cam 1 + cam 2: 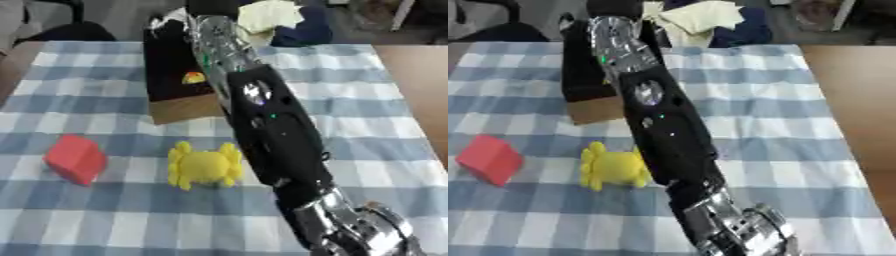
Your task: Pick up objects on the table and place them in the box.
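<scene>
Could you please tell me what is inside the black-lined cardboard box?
A small red-and-yellow object lies inside the black-lined cardboard box. The black-and-silver robot arm covers its right side, so the rest cannot be seen.

right arm lies across the middle, up to the box | yellow toy just beside arm | red block left, apart from toy | checked cloth bare on right
</scene>
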